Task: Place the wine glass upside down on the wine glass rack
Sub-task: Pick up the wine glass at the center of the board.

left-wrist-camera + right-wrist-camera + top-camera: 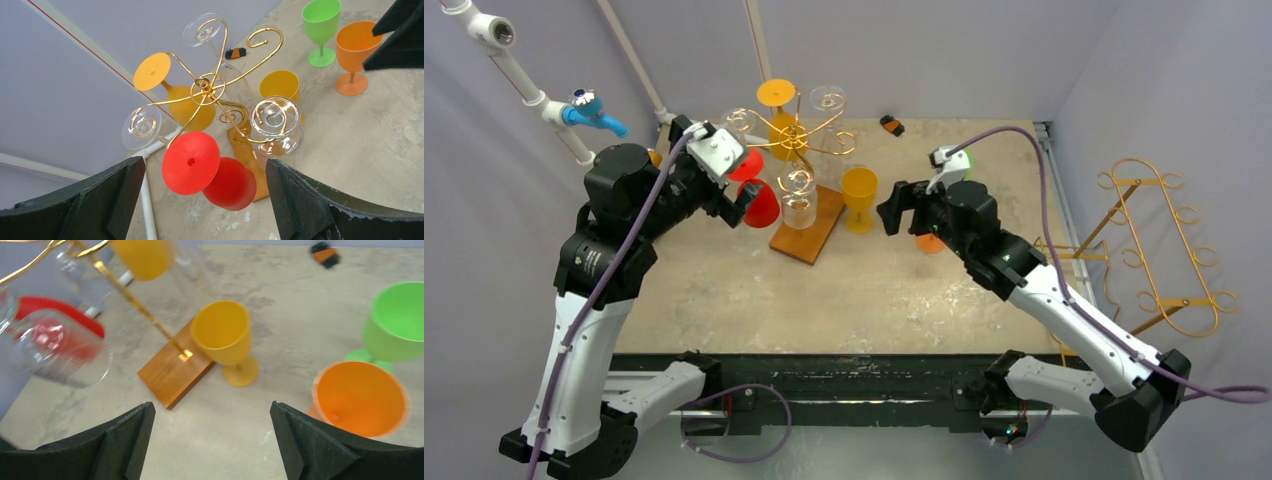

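The gold wire wine glass rack [796, 135] stands on a wooden base [809, 228] at mid table. Upside down on its arms hang a red wine glass [191, 162], a yellow one [153, 71] and three clear ones [275, 120]. My left gripper [205, 170] is open just in front of the hanging red glass, its jaws apart on either side and not touching it. A yellow wine glass [222, 335] stands upright beside the base, with an orange one [360, 397] and a green one [397, 322] to its right. My right gripper [212, 410] is open and empty, well above the table near the orange glass.
A second gold rack [1159, 250] leans beyond the table's right edge. A small black and orange object [891, 124] lies at the back. A white pipe with a blue valve [589, 110] runs along the left wall.
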